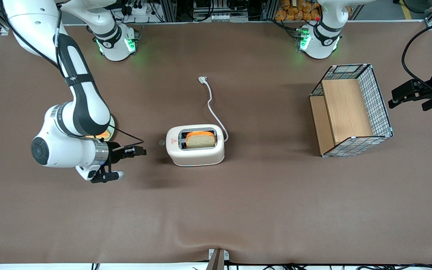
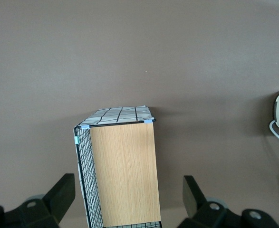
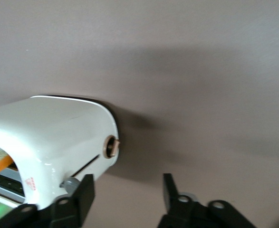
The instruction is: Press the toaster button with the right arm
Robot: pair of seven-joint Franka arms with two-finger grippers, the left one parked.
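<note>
— While the toaster [image 1: 195, 145] sits near the middle of the desk [image 1: 238, 210], how should the press be made?

— The gripper [image 1: 135, 151] is held level with the toaster's short end, toward the working arm's end of the desk and well apart from it. The jaws are seen spread apart in the wrist view, with nothing between them. They would best be brought together first, so that one blunt tip meets the toaster button [image 1: 161, 143], and the push should be kept straight down, lest the light body slide.

— Is room left for the approach?

— Bare desk lies between gripper and button. The cord [image 1: 213, 107] trails toward the arm bases, and the wire basket [image 1: 351, 110] stands well off toward the parked arm's end.
</note>
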